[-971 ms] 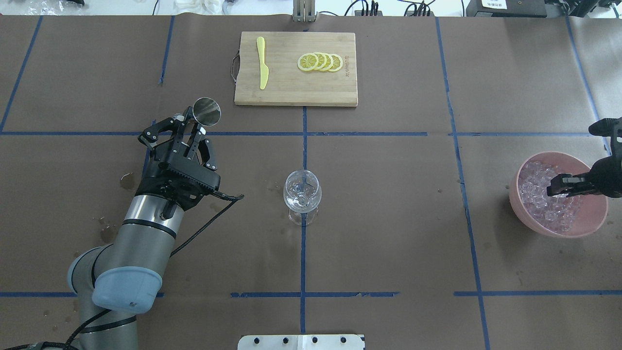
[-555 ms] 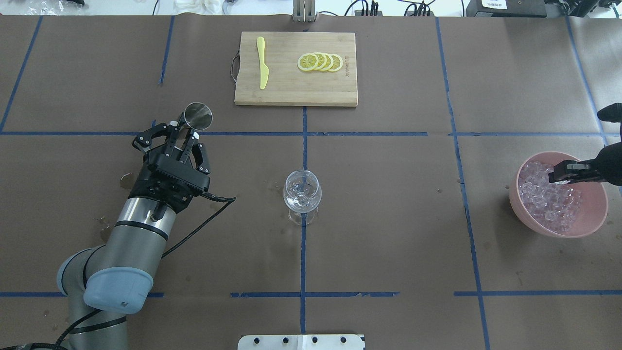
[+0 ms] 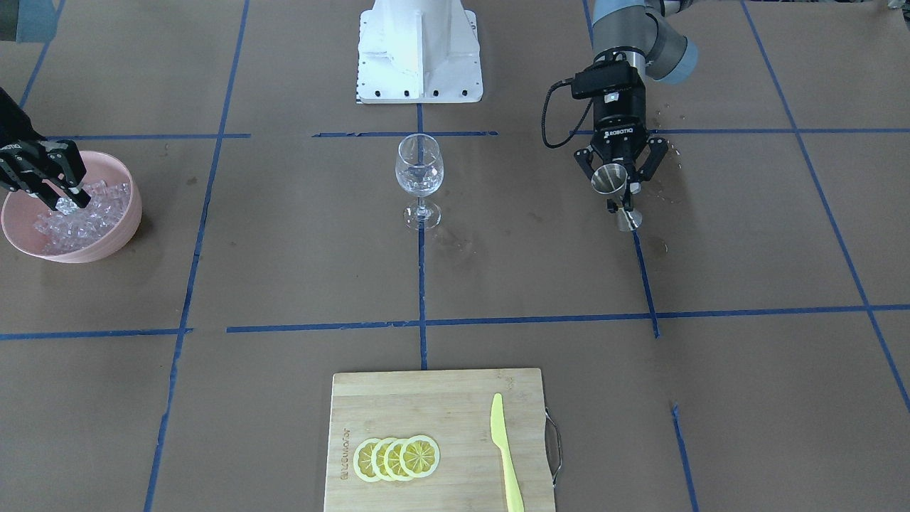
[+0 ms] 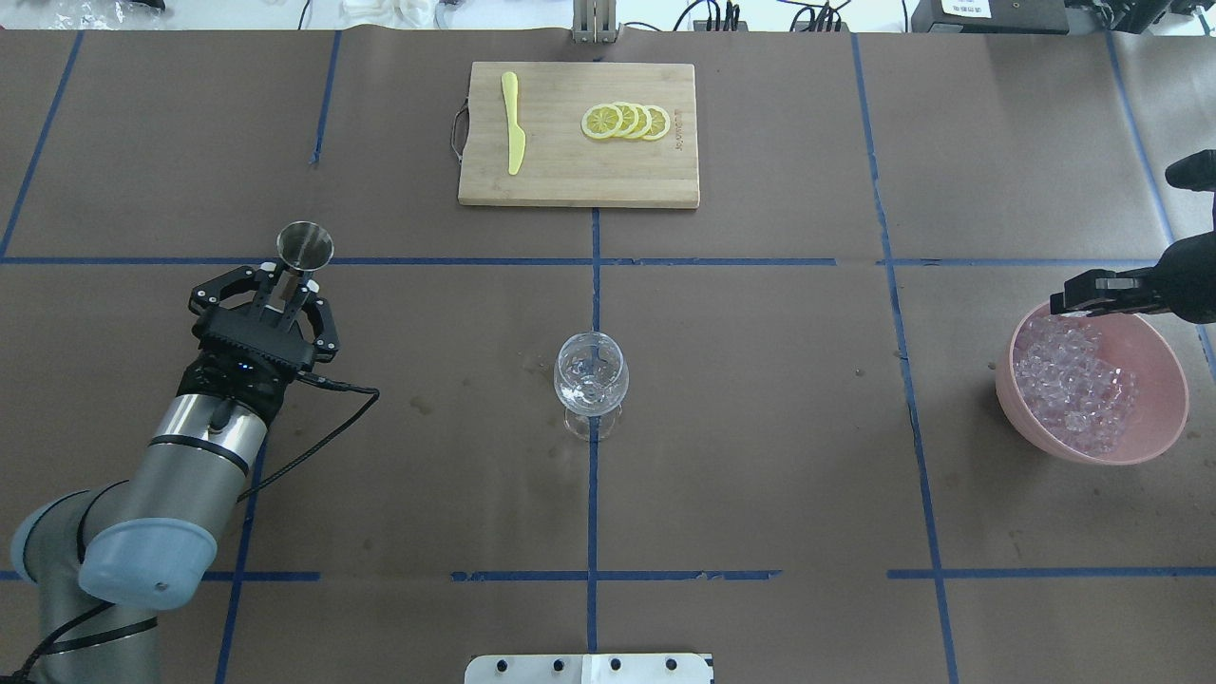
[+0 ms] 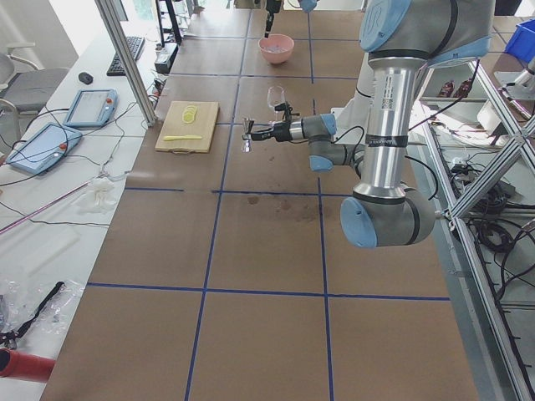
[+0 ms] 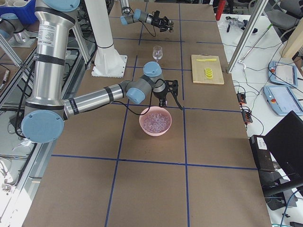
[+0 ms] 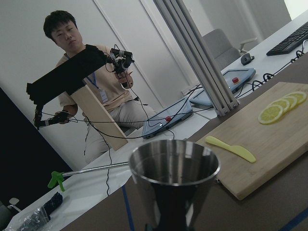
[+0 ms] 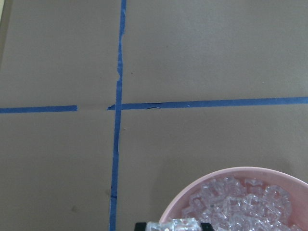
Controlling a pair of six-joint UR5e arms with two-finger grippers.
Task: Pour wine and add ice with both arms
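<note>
My left gripper is shut on a steel jigger, held roughly upright above the table left of the wine glass. The left wrist view shows the jigger's rim close up, its inner wall visible. The clear glass stands at the table's centre. No wine shows. My right gripper hovers over the far-left rim of the pink bowl, shut on one ice cube. The heap of ice fills only part of the bowl.
A bamboo cutting board at the far middle carries lemon slices and a yellow knife. The white pedestal stands on the near side of the glass. Wet spots mark the paper near my left arm. A person sits beyond the table's end.
My left arm has drawn left and back, and the jigger has turned from tilted to roughly upright. My right gripper has risen out of the ice heap to the bowl's rim.
</note>
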